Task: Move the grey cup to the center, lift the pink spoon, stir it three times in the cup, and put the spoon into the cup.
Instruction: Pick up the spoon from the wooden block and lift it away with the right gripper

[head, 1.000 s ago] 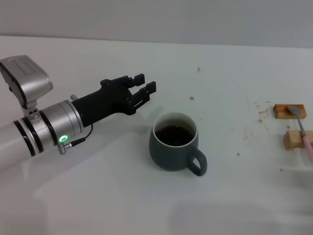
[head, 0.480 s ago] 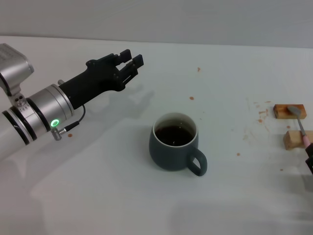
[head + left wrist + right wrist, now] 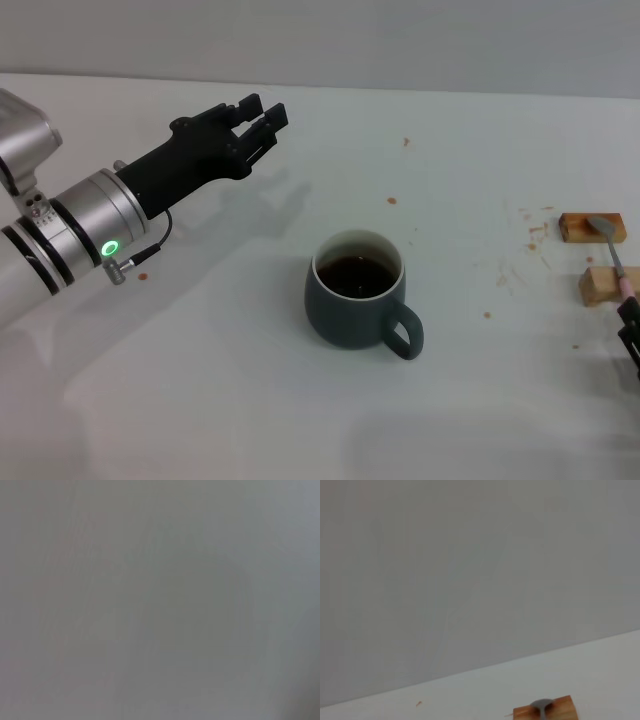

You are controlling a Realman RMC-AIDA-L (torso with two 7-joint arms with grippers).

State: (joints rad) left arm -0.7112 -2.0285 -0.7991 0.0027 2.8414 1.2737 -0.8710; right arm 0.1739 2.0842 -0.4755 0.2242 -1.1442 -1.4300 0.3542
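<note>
The grey cup [image 3: 340, 312] stands upright in the middle of the white table, with dark brown liquid inside and its handle toward the front right. My left gripper [image 3: 262, 110] hovers open and empty to the far left of the cup, well apart from it. The pink spoon [image 3: 617, 258] lies across two tan wooden blocks at the right edge, its grey bowl on the far block; the bowl also shows in the right wrist view [image 3: 541, 704]. A dark part of my right gripper [image 3: 631, 330] shows at the right edge, just in front of the spoon's handle.
The two wooden blocks [image 3: 575, 227] [image 3: 597, 287] sit at the far right; the far one also shows in the right wrist view [image 3: 555, 711]. Small brown specks [image 3: 392, 200] dot the table beyond the cup. The left wrist view shows only a plain grey surface.
My left gripper has drawn back from beside the cup, moving left and farther away. A dark part of my right gripper has come into view at the right edge. The cup has not moved.
</note>
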